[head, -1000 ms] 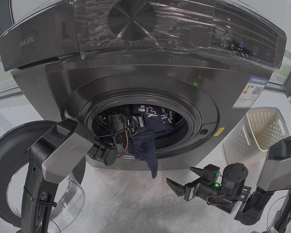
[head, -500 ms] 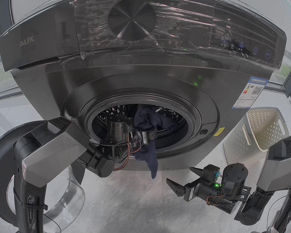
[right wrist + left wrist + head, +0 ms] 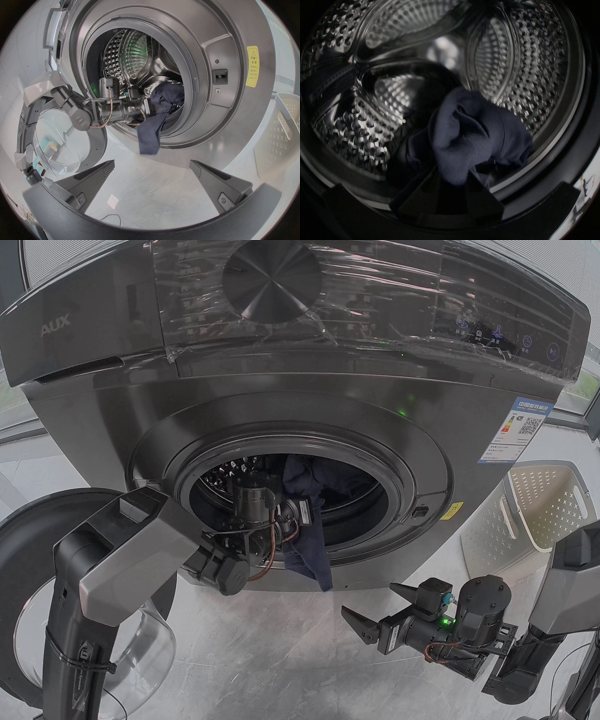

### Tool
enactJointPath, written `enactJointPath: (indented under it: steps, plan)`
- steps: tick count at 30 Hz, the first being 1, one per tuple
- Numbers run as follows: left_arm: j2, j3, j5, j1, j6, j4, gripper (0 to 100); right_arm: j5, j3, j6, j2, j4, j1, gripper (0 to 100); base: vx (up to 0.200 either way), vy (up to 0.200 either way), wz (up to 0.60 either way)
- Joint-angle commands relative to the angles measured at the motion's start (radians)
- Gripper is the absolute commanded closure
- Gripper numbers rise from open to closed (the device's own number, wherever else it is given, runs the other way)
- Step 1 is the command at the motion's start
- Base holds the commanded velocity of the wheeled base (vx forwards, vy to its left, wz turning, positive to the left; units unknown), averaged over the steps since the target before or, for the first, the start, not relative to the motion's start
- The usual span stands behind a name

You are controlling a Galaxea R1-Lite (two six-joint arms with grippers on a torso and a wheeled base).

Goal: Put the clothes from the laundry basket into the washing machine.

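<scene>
One navy garment (image 3: 310,546), clenched by the left gripper (image 3: 306,510), trails over the washing machine (image 3: 400,446) rim; push deeper before releasing. Right gripper (image 3: 369,602) gapes.

Head view: in front of the washing machine (image 3: 400,390), tilted down at its opening. Left wrist: close, at that opening, facing into the drum (image 3: 531,62). Right wrist: low, farther out front, facing the same opening. Shared by all: the dark garment (image 3: 309,549) there.
</scene>
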State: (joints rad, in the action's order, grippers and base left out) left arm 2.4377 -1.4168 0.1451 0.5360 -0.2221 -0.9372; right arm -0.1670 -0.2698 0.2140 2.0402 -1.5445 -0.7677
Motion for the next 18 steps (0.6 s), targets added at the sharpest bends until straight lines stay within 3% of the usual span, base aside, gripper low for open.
enactJointPath:
  steps: [1, 6, 11, 12, 18]
  plan:
    - [0.110, -0.243, 0.074, -0.036, -0.006, -0.041, 100, 0.000, -0.003, 0.001, 0.002, 0.000, -0.005, 0, 0.000, 0.000, 0.00]
    - [0.123, -0.301, 0.093, -0.048, -0.006, -0.054, 100, 0.000, -0.005, 0.001, 0.003, 0.000, -0.005, 0, 0.000, 0.000, 0.00]
    - [0.107, -0.235, 0.094, -0.045, -0.008, -0.054, 100, 0.000, -0.005, 0.001, 0.011, 0.000, -0.005, 0, 0.000, 0.000, 0.00]
    - [0.101, -0.221, 0.094, -0.044, -0.010, -0.054, 0, 0.000, -0.005, 0.001, 0.012, -0.002, -0.005, 0, 0.000, 0.000, 0.00]
    - [0.032, -0.106, 0.091, -0.021, -0.043, -0.045, 0, 0.000, -0.003, 0.001, 0.014, -0.002, -0.005, 0, 0.000, 0.000, 0.00]
